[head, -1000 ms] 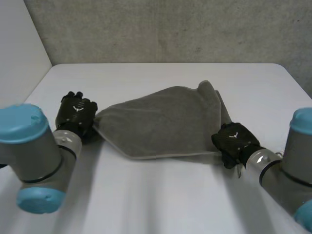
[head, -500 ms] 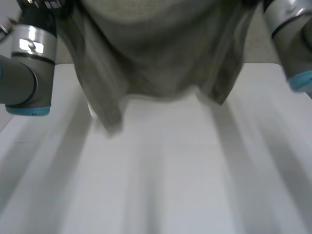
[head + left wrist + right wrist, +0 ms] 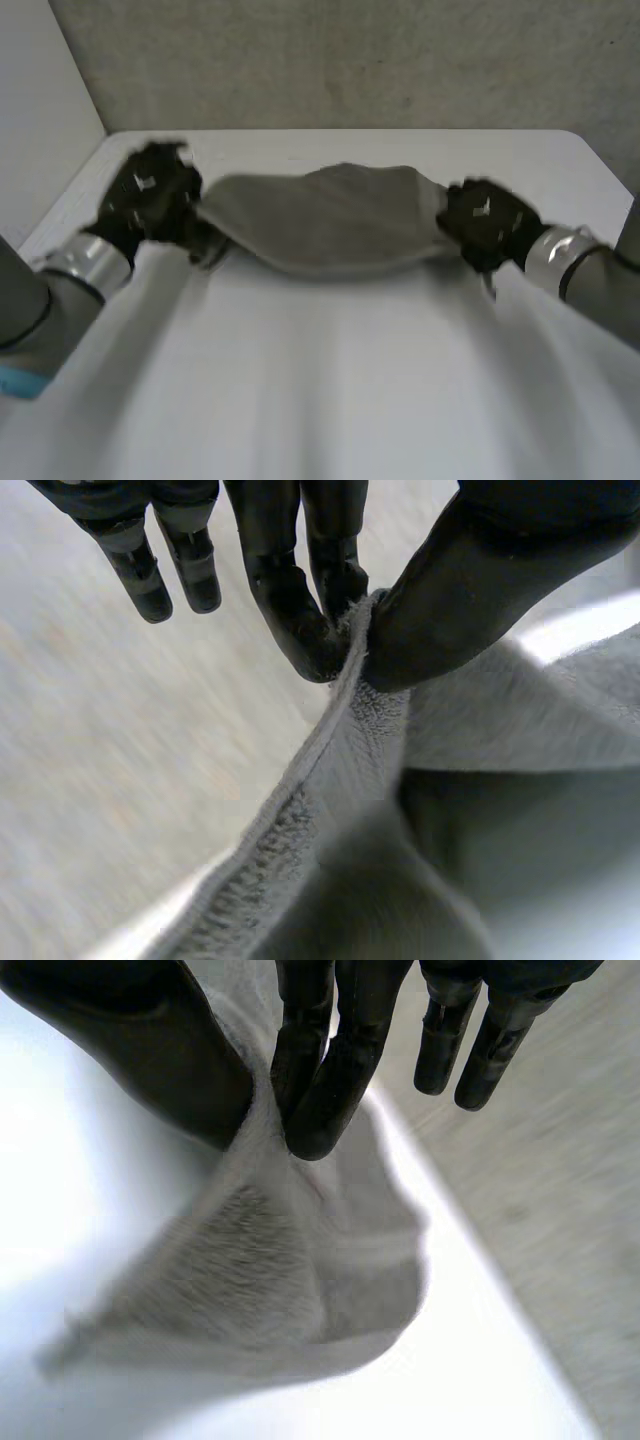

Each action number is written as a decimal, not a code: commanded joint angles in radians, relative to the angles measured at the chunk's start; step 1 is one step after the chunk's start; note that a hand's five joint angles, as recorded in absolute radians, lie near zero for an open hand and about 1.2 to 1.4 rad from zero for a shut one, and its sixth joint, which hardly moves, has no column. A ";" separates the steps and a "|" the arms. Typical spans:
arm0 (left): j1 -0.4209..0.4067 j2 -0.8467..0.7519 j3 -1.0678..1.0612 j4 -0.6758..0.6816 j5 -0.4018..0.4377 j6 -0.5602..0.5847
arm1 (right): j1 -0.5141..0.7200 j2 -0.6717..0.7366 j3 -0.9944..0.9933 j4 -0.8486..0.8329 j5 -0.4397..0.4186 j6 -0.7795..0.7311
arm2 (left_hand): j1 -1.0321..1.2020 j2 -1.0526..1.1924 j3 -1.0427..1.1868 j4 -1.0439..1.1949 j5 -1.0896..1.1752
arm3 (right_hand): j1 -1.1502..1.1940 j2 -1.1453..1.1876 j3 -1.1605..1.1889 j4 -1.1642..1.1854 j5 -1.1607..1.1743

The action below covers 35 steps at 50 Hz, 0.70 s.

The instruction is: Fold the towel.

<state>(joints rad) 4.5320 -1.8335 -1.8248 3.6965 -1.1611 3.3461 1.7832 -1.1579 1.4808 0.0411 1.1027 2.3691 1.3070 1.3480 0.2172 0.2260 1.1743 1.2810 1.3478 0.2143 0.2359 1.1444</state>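
a grey towel (image 3: 325, 218) sags, spread out, between 2 black hands over the far half of a white table (image 3: 330, 390), with its long axis running side to side. the left hand (image 3: 150, 195) pinches the towel's left end between thumb and fingers (image 3: 300, 620). the right hand (image 3: 487, 222) pinches the right end likewise. the ends sit about level, so neither hand is nearer.

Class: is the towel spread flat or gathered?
Spread, though sagging: the towel is a broad sheet between left hand and right hand, each pinching an end.
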 commanded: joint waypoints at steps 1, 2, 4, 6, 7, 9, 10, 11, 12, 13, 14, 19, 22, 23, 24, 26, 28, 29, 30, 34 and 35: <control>-0.013 -0.010 -0.036 -0.202 0.017 0.149 | -0.010 0.007 0.059 0.023 0.011 -0.061 | 0.089 0.048 -0.043 -0.051 0.047 | 0.115 0.048 -0.040 -0.061 0.077; -0.016 -0.003 -0.031 -0.249 0.015 0.177 | -0.007 -0.003 0.059 0.026 0.012 -0.038 | 0.089 0.048 -0.043 -0.051 0.047 | 0.115 0.048 -0.040 -0.061 0.077; -0.024 0.017 -0.027 -0.297 0.014 0.194 | -0.004 -0.026 0.059 0.029 0.014 -0.009 | 0.089 0.048 -0.043 -0.051 0.047 | 0.115 0.048 -0.040 -0.061 0.077; -0.036 0.049 -0.024 -0.345 0.011 0.204 | -0.002 -0.068 0.064 0.033 0.012 0.030 | 0.089 0.048 -0.043 -0.051 0.047 | 0.115 0.048 -0.040 -0.061 0.077; -0.050 0.078 -0.021 -0.387 0.008 0.204 | -0.002 -0.112 0.065 0.036 0.009 0.074 | 0.089 0.048 -0.043 -0.051 0.047 | 0.115 0.048 -0.040 -0.061 0.077; -0.062 0.111 -0.014 -0.432 0.006 0.202 | -0.002 -0.151 0.065 0.040 0.003 0.117 | 0.089 0.048 -0.043 -0.051 0.047 | 0.115 0.048 -0.040 -0.061 0.077; -0.073 0.146 -0.007 -0.476 0.003 0.200 | -0.001 -0.184 0.067 0.048 0.000 0.157 | 0.089 0.048 -0.043 -0.051 0.047 | 0.115 0.048 -0.040 -0.061 0.077; -0.073 0.146 -0.007 -0.477 0.003 0.200 | -0.001 -0.184 0.067 0.048 0.000 0.157 | 0.089 0.048 -0.043 -0.051 0.047 | 0.115 0.048 -0.040 -0.061 0.077; -0.079 0.187 -0.002 -0.531 0.000 0.200 | -0.001 -0.212 0.061 0.075 0.000 0.183 | 0.089 0.048 -0.043 -0.051 0.047 | 0.115 0.048 -0.040 -0.061 0.077; -0.083 0.227 0.005 -0.590 0.001 0.196 | -0.001 -0.233 0.046 0.126 -0.003 0.200 | 0.089 0.048 -0.043 -0.051 0.047 | 0.115 0.048 -0.040 -0.061 0.077; -0.083 0.262 0.018 -0.649 0.001 0.193 | -0.008 -0.252 0.029 0.188 -0.009 0.200 | 0.089 0.048 -0.043 -0.051 0.047 | 0.115 0.048 -0.040 -0.061 0.077; -0.074 0.333 0.097 -0.757 0.000 0.188 | -0.015 -0.258 -0.072 0.325 -0.035 0.193 | 0.089 0.048 -0.043 -0.051 0.047 | 0.115 0.048 -0.040 -0.061 0.077; -0.070 0.327 0.171 -0.745 -0.002 0.167 | -0.015 -0.232 -0.158 0.319 -0.038 0.180 | 0.089 0.048 -0.043 -0.051 0.047 | 0.115 0.048 -0.040 -0.061 0.077; -0.065 0.310 0.212 -0.725 -0.011 0.153 | -0.018 -0.182 -0.209 0.315 -0.032 0.170 | 0.089 0.048 -0.043 -0.051 0.047 | 0.115 0.048 -0.040 -0.061 0.077; -0.065 0.310 0.213 -0.725 -0.011 0.153 | -0.018 -0.181 -0.209 0.315 -0.032 0.170 | 0.089 0.048 -0.043 -0.051 0.047 | 0.115 0.048 -0.040 -0.061 0.077; -0.063 0.263 0.260 -0.690 -0.032 0.142 | -0.010 -0.117 -0.274 0.313 -0.024 0.156 | 0.089 0.048 -0.043 -0.051 0.047 | 0.115 0.048 -0.040 -0.061 0.077; -0.067 0.113 0.359 -0.585 -0.109 0.145 | 0.017 0.025 -0.438 0.310 0.026 0.112 | 0.089 0.048 -0.043 -0.051 0.047 | 0.115 0.048 -0.040 -0.061 0.077; -0.082 0.038 0.421 -0.513 -0.164 0.154 | 0.047 0.093 -0.532 0.306 0.076 0.067 | 0.089 0.048 -0.043 -0.051 0.047 | 0.115 0.048 -0.040 -0.061 0.077; -0.082 0.037 0.421 -0.512 -0.164 0.154 | 0.047 0.093 -0.533 0.306 0.077 0.067 | 0.089 0.048 -0.043 -0.051 0.047 | 0.115 0.048 -0.040 -0.061 0.077; -0.126 -0.162 0.626 -0.222 -0.320 0.258 | 0.126 0.265 -0.831 0.130 0.288 -0.082 | 0.089 0.048 -0.043 -0.051 0.047 | 0.115 0.048 -0.040 -0.061 0.077; -0.149 -0.182 0.675 -0.097 -0.336 0.298 | 0.145 0.264 -0.896 0.012 0.351 -0.079 | 0.089 0.048 -0.043 -0.051 0.047 | 0.115 0.048 -0.040 -0.061 0.077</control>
<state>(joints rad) 4.4454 -1.8131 -1.3681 3.2259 -1.3474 3.5226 1.8424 -1.0459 0.9020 0.3143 1.2152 2.4057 1.3071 1.3480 0.2172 0.2260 1.1744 1.2812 1.3479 0.2143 0.2359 1.1445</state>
